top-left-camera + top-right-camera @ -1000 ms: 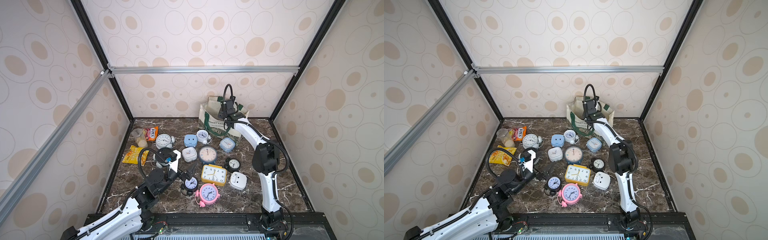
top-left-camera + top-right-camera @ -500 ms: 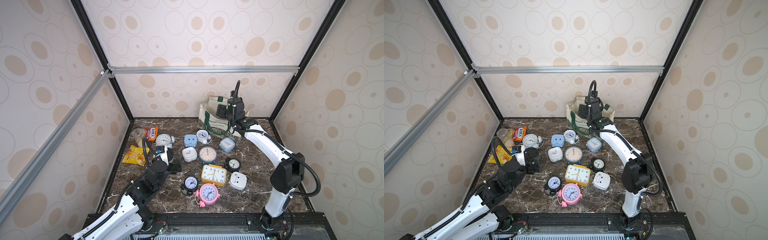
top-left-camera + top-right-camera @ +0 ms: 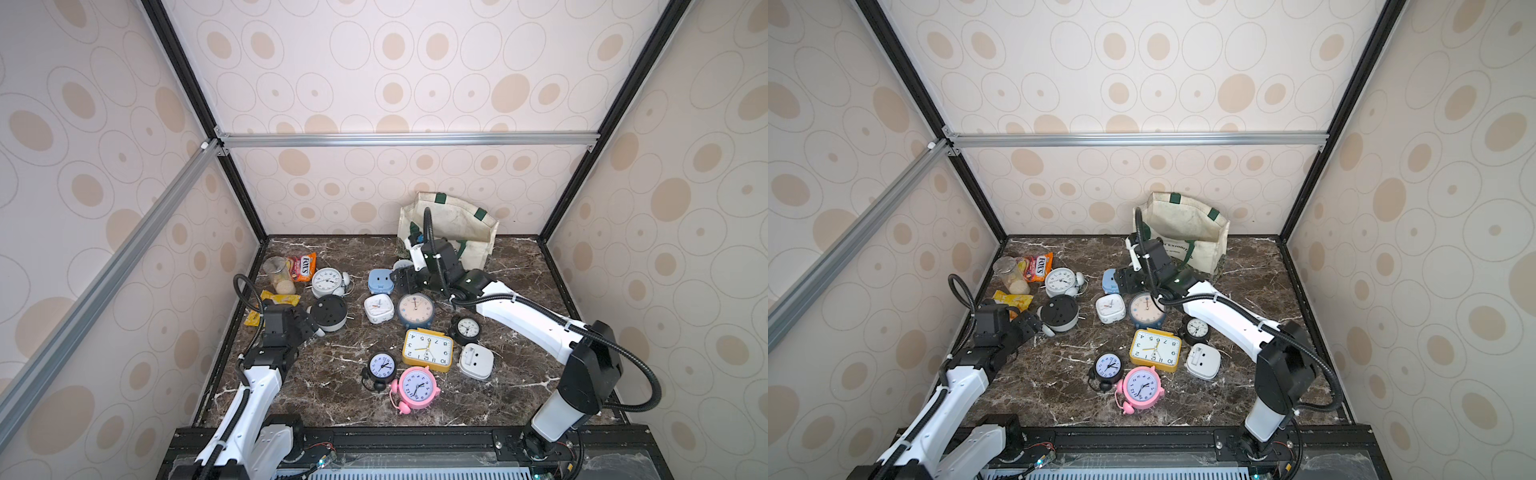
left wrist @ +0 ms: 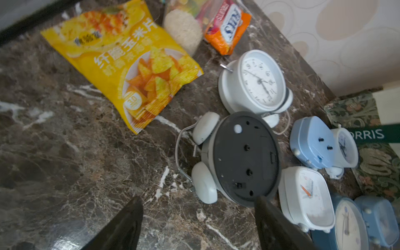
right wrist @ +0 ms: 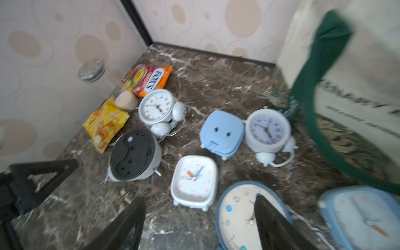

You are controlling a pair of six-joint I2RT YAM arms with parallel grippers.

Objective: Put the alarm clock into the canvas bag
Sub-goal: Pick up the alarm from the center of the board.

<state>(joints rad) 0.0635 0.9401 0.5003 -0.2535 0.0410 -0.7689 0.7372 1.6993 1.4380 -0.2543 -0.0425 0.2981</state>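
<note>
In both top views the canvas bag [image 3: 453, 224] [image 3: 1187, 224] stands upright and open at the far edge of the marble table [image 3: 332, 399], toward the far right corner, with about a dozen clocks spread across the middle. The left gripper [image 3: 309, 326] sits low near the left edge, just beside a face-down twin-bell alarm clock [image 3: 330, 312]. The right gripper [image 3: 405, 280] hangs in front of the bag, over the clocks nearest it. The left wrist view shows the left gripper [image 4: 198, 199] with its fingers spread and nothing between them. Their tips are just short of the face-down twin-bell alarm clock [image 4: 244, 158], and I cannot tell whether they touch it. A yellow snack bag [image 4: 123, 65] lies near. The right wrist view, partly blurred, shows the right gripper [image 5: 199, 199] spread wide and empty above a white square clock [image 5: 194, 179] and a round blue-rimmed clock [image 5: 238, 214], with the canvas bag [image 5: 368, 65] close alongside.
</note>
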